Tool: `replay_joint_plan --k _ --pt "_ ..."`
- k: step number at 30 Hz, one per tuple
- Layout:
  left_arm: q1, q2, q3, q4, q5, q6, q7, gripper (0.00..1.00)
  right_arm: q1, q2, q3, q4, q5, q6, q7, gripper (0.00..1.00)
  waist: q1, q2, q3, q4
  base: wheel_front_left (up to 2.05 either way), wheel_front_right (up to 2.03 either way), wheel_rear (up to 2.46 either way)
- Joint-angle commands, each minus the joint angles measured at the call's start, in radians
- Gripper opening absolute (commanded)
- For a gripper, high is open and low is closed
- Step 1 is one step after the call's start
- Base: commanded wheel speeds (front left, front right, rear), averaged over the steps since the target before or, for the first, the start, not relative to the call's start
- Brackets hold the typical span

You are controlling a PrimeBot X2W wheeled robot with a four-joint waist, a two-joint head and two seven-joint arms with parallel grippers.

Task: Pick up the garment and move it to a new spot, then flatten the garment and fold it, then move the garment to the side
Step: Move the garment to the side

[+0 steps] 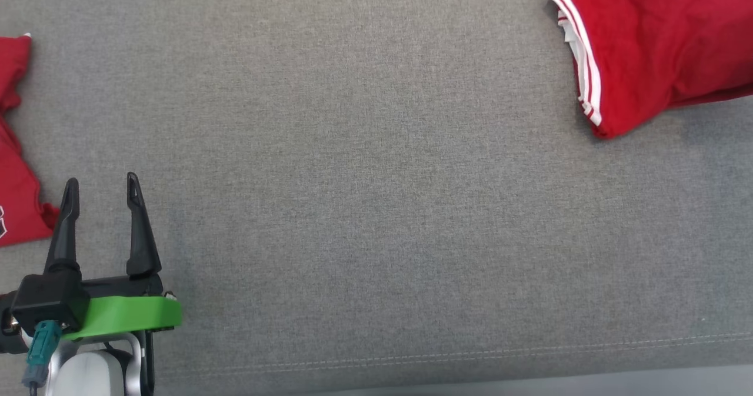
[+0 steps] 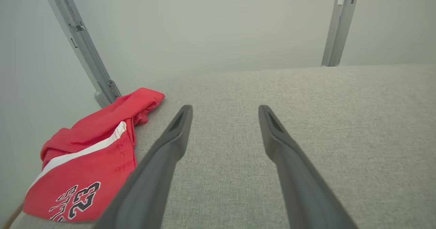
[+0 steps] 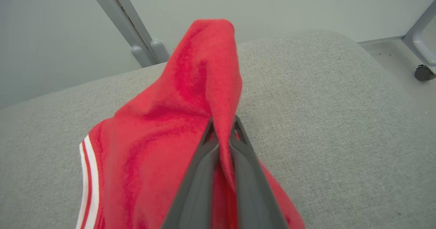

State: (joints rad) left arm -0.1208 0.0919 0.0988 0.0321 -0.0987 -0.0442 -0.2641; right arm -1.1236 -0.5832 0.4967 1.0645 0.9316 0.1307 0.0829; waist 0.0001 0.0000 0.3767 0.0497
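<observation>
Head view: a grey fabric-covered bench seen from above, with a stitched seam running along its near edge. At the bench's far right corner lies the garment, a bright red piece of sportswear. It is bunched, and a hem with white stripes faces the bench's middle. At the bench's left edge is a second red garment, cut off by the frame.

The left gripper is over the bench's near left part, just beside this second garment. Its two dark fingers are spread wide apart with nothing between them, and a green bracket sits at their base.

Left wrist view: the spread fingers point across bare grey fabric. The second garment is crumpled by the bench's left edge, showing a white band and black-and-white lettering with the number 23. Grey metal posts rise behind the bench against a pale wall.

Right wrist view: the right gripper is closed on a fold of the garment. Red cloth is pinched between its fingers and stands up in a peak above the bench, while the rest drapes down onto the grey fabric.
</observation>
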Motion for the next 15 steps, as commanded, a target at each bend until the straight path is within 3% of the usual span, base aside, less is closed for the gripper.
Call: replay_joint_plan --k 1,15 --pt "-0.018 0.012 0.01 -0.012 0.01 -0.001 0.0 1.0 -0.025 -0.013 0.002 0.011 -0.011 0.0 -0.005 0.0 -0.0001 0.0 0.046 -0.023 0.0 0.0 0.0" --pt "-0.025 0.024 0.03 -0.064 0.018 0.003 0.0 1.0 -0.13 -0.085 -0.002 0.098 -0.048 0.0 -0.02 0.0 -0.0001 0.0 0.112 -0.037 0.0 0.0 0.0"
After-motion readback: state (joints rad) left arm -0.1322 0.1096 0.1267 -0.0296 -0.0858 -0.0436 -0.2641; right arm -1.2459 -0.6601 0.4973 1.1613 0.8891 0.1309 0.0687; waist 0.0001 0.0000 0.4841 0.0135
